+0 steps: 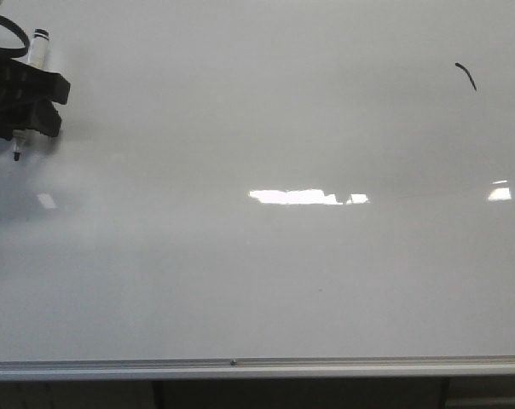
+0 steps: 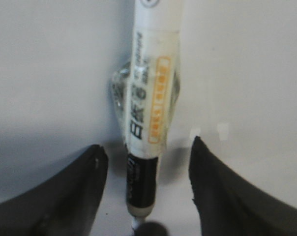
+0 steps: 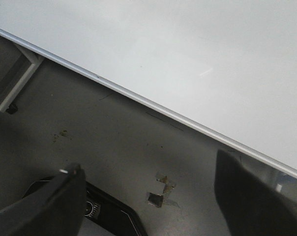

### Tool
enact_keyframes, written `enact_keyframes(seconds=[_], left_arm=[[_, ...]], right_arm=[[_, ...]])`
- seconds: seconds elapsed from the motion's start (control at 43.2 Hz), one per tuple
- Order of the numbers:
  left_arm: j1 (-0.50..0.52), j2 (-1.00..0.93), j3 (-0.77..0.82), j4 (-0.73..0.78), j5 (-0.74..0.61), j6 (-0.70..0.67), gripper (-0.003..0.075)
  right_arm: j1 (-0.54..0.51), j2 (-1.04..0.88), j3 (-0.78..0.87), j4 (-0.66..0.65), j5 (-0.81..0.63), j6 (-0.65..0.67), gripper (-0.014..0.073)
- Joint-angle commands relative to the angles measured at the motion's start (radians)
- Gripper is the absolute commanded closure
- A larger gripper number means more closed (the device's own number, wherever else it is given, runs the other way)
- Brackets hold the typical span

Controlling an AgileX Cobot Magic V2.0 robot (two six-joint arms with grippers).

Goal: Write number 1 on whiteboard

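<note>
The whiteboard [image 1: 266, 256] fills the front view. The number 1 [image 1: 466, 75], a short curved black stroke, sits at its far right. A white marker pen [image 1: 37, 47] with a black tip lies on the board at the far left. My left gripper [image 1: 37, 104] is over it. In the left wrist view the pen [image 2: 151, 93] lies between the fingers [image 2: 84, 172] of my left gripper [image 2: 146, 150], with a gap on each side; the jaws are open. My right gripper [image 3: 148, 164] is open and empty over the floor, off the whiteboard's edge [image 3: 153, 105].
The board's silver lower edge [image 1: 240, 366] runs along the front. Bright light reflections [image 1: 304, 197] lie mid-board. In the right wrist view a dark floor [image 3: 114, 142], a black device [image 3: 104, 214] and a table leg [image 3: 18, 81] show below the board.
</note>
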Motion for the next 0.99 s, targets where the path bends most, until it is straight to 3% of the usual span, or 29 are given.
enact_keyframes(seconds=[0.0,0.162,0.301,0.486,0.694,0.971], left_arm=[[0.0,-0.035,-0.03,0.006,-0.057,-0.007,0.0276],[0.0,-0.066,-0.052,0.007,0.035,-0.007,0.0276],[0.0,-0.16,-0.083,0.01,0.217,-0.002,0.0276],[-0.023,-0.364,-0.083,0.037,0.372,0.041,0.0279],[-0.147,-0.612,-0.064,0.035,0.583,0.082,0.0279],[-0.304,-0.9,0.091,-0.006,0.605,0.078,0.0279]], right_arm=[[-0.006,-0.004,-0.022,-0.006,-0.057,-0.003,0.0023],[-0.006,-0.004,-0.022,-0.019,-0.054,-0.003,0.0023],[-0.006,-0.004,-0.022,-0.121,-0.037,0.021,0.0023],[-0.007,-0.004,-0.022,-0.281,-0.034,0.177,0.0023],[-0.007,-0.015,-0.022,-0.265,-0.035,0.222,0.0023],[-0.007,-0.146,0.039,-0.242,-0.089,0.222,0.0023]])
